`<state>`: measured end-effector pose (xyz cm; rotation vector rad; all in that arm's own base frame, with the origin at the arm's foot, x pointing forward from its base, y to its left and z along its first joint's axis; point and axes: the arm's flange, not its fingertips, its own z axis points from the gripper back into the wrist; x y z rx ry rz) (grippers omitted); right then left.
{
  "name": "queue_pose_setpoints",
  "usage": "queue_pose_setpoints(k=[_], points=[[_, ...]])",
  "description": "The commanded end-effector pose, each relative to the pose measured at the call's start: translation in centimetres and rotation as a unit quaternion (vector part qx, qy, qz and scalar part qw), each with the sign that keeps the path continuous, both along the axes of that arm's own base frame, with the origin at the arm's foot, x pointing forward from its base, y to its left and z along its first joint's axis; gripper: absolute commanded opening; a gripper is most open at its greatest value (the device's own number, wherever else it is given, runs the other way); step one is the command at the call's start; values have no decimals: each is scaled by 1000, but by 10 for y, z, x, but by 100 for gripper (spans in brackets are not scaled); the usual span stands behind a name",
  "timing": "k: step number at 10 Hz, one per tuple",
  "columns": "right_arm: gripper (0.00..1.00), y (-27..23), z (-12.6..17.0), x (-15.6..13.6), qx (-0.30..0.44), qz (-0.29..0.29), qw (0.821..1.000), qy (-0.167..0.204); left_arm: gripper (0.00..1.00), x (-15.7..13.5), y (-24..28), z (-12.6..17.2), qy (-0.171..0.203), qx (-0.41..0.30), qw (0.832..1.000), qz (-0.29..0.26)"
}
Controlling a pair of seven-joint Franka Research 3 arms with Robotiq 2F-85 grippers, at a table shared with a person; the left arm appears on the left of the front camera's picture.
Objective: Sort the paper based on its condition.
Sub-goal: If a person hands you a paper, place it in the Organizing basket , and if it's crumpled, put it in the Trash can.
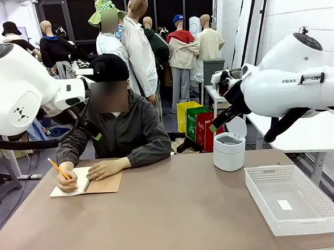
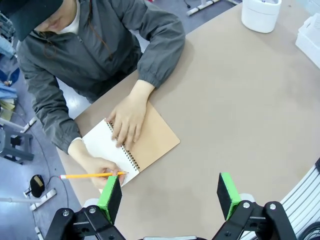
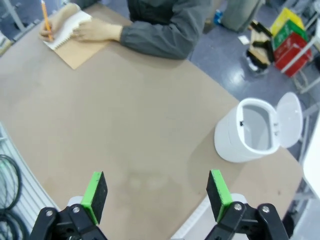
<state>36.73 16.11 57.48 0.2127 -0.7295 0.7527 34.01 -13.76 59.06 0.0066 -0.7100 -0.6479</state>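
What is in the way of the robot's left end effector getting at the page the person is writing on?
The person's writing hand with its pencil and other hand lie on the page, which sits in the notebook. The open left end effector hangs above; nothing else intervenes.

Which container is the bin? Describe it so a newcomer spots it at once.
Start at the brown table and go to its far right side. There, just beyond the flat white lattice basket, stands the bin. It alone is round and solid-walled, with its flip lid raised.
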Motion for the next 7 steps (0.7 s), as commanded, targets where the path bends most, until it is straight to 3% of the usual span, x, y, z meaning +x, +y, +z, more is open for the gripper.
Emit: queue_pose_setpoints(k=[1,4,7], points=[[100,-10,-5,4,37,39,998,-11,100,1,12,6,-1,-35,998,-55],[100,-11,-6,5,62,71,995,-15,100,3,15,-2,16,-83,990,-115],[100,-7,-5,8,65,75,995,-11,100,2,16,-4,-6,-93,990,-108]])
